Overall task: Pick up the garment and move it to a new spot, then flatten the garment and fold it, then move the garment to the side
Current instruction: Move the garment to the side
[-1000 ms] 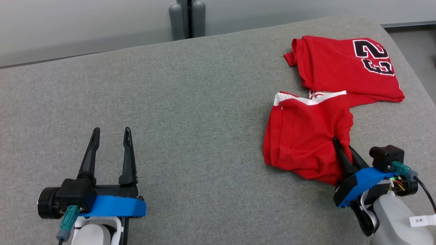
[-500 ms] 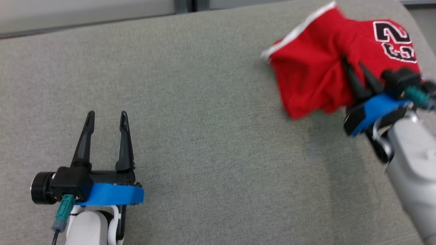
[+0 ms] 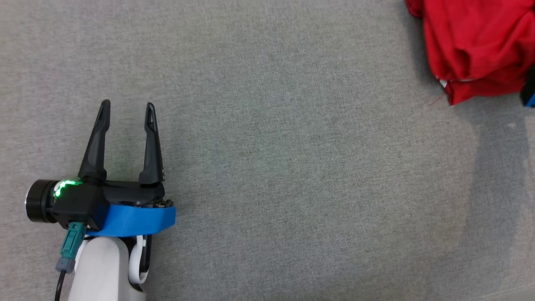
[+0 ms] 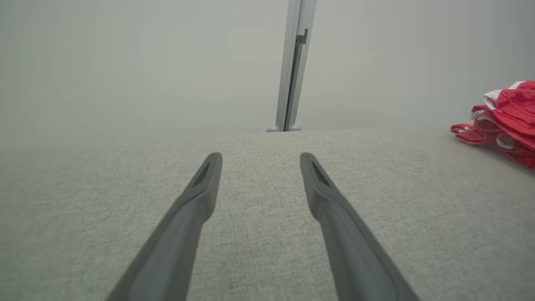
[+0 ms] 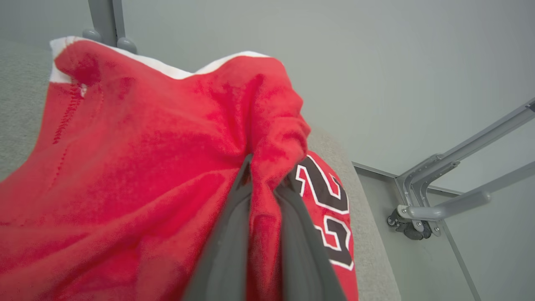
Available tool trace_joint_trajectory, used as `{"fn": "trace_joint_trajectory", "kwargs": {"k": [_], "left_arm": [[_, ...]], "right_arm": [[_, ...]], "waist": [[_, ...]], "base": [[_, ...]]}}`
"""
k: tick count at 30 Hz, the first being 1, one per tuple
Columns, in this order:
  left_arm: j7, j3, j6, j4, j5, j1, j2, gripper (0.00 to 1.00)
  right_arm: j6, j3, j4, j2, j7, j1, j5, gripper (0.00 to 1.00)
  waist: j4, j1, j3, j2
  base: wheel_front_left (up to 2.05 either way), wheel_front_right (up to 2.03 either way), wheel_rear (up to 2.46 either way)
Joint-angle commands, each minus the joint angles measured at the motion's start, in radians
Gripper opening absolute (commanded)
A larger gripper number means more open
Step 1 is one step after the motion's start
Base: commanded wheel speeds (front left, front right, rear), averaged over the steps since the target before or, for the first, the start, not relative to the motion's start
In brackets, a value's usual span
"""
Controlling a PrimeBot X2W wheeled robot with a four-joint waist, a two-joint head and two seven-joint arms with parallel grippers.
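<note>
I see the red garment (image 3: 476,46) bunched over the bench's (image 3: 292,167) right end, one fold pinched between my right gripper's (image 5: 268,170) fingers, while my left gripper (image 3: 127,104) hovers with fingers spread above the bench's left side.

You get open grey surface (image 3: 292,146) from 9 through 12 o'clock; red garment (image 3: 472,42) heaped at 2 o'clock blocks.

White forearm (image 3: 102,271) w/ blue wrist band (image 3: 133,220), long blk jaws, teal cable plug (image 3: 71,244), grn LED (image 3: 67,184).
</note>
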Motion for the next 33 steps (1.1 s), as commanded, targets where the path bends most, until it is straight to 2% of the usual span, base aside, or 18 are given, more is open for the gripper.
{"fn": "trace_joint_trajectory", "kwargs": {"k": [1, 6, 13, 15, 18, 23, 27, 33], "left_arm": [[-0.002, 0.003, -0.005, -0.01, 0.007, -0.024, 0.003, 1.0], [-0.002, -0.003, -0.005, -0.037, 0.019, -0.034, 0.006, 1.0], [-0.002, 0.002, -0.005, -0.053, 0.021, -0.043, 0.014, 1.0], [-0.002, 0.002, -0.006, -0.054, 0.022, -0.046, 0.015, 1.0], [-0.002, 0.006, -0.005, -0.057, 0.022, -0.044, 0.016, 1.0], [-0.002, 0.005, 0.002, -0.048, 0.01, -0.022, 0.012, 1.0], [-0.002, 0.012, 0.01, -0.038, -0.004, 0.003, 0.008, 1.0], [-0.002, 0.023, 0.022, -0.02, -0.028, 0.064, 0.001, 1.0]], "right_arm": [[0.0, 0.002, 0.012, -0.018, -0.003, -0.028, 0.011, 0.0], [0.0, 0.009, 0.084, -0.053, -0.004, -0.086, 0.016, 0.0], [0.0, 0.007, 0.129, -0.045, -0.004, -0.115, 0.01, 0.0], [0.0, -0.005, 0.135, -0.045, -0.004, -0.122, 0.009, 1.0], [0.0, -0.01, 0.166, -0.032, -0.004, -0.119, 0.004, 1.0], [0.0, -0.042, 0.169, -0.048, -0.004, -0.099, -0.003, 1.0], [0.0, -0.076, 0.094, -0.021, -0.004, -0.064, -0.036, 1.0], [0.0, -0.132, -0.086, 0.039, -0.004, 0.048, -0.084, 1.0]], "waist": [[-0.003, 0.0, 0.01, -0.0001], [-0.02, 0.0, 0.043, -0.0001], [-0.041, 0.0, 0.061, -0.0001], [-0.041, 0.0, 0.063, -0.0001], [-0.039, 0.0, 0.06, -0.0001], [-0.027, 0.0, 0.017, -0.0001], [-0.016, 0.0, -0.047, -0.0001], [0.012, 0.0, -0.158, -0.0001]], "base": [[0.0, 0.0, 0.0], [0.0, 0.0, 0.0], [0.0, 0.0, 0.0], [0.0, 0.0, 0.0], [0.0, 0.0, 0.0], [0.0, 0.0, 0.0], [0.0, 0.0, 0.0], [0.0, 0.0, 0.0]]}}
